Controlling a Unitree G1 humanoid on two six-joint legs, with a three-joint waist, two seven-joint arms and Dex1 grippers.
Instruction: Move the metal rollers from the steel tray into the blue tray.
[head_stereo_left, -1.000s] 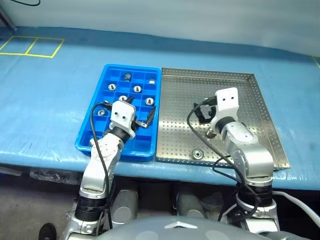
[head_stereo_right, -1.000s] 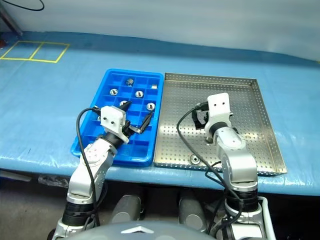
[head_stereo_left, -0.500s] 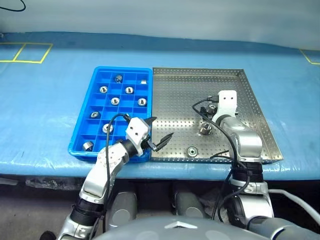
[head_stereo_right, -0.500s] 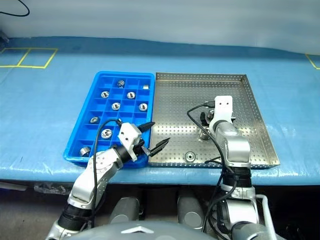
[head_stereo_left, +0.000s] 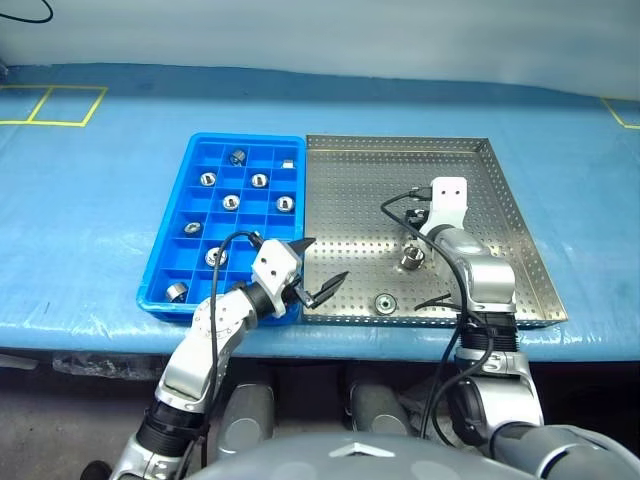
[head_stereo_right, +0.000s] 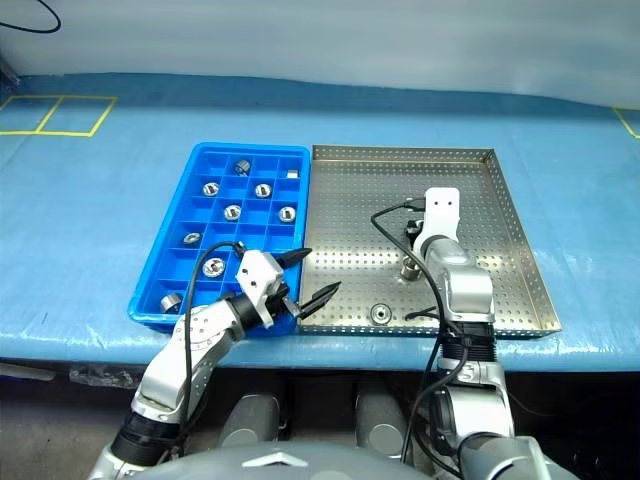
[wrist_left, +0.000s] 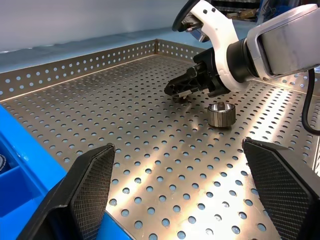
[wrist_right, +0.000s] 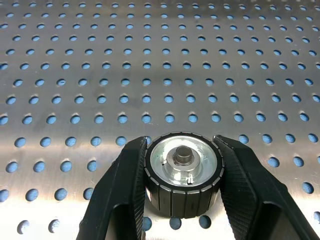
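The right gripper (wrist_right: 182, 200) has its two black fingers clamped on a short shiny metal roller (wrist_right: 183, 172) lying on the perforated silver-grey steel tray (head_stereo_left: 350, 200); two more rollers stand on that tray, one just left of the gripper (head_stereo_left: 410, 259), one near the front rim (head_stereo_left: 383, 303); the left gripper (head_stereo_left: 318, 270) hovers spread wide over the near seam beside the bright blue compartment tray (head_stereo_left: 170, 240), which holds several rollers.

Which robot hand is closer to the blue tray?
Left. The left end effector hovers open at the blue tray's near corner, next to the steel tray. The right end effector is farther off over the steel tray, shut on a metal roller.
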